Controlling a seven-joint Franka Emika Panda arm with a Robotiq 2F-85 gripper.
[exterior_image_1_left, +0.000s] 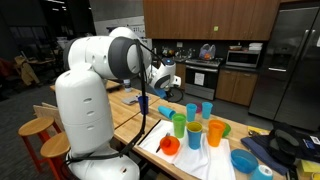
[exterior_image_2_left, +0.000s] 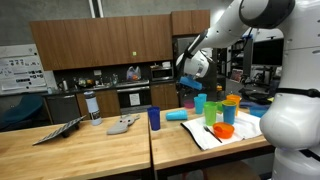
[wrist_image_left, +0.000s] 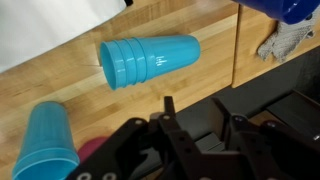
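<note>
Approach stage. The hand (wrist_image_left: 197, 118), fingers half-spread and empty, hovers above a stack of blue cups (wrist_image_left: 150, 60) lying sideways on the desk (wrist_image_left: 190, 15), beside another blue cup (wrist_image_left: 48, 140). Gripping would require descent and alignment across the stack.

We see a glossy white arm (exterior_image_1_left: 85, 95) built of rounded, bulging segments, with dark rings at its joints (exterior_image_1_left: 126, 55). A thin black cable (exterior_image_1_left: 147, 100) runs beside it. At its end we find a black gripper (wrist_image_left: 197, 112) with angular, linked metal fingers (wrist_image_left: 168, 108).
</note>
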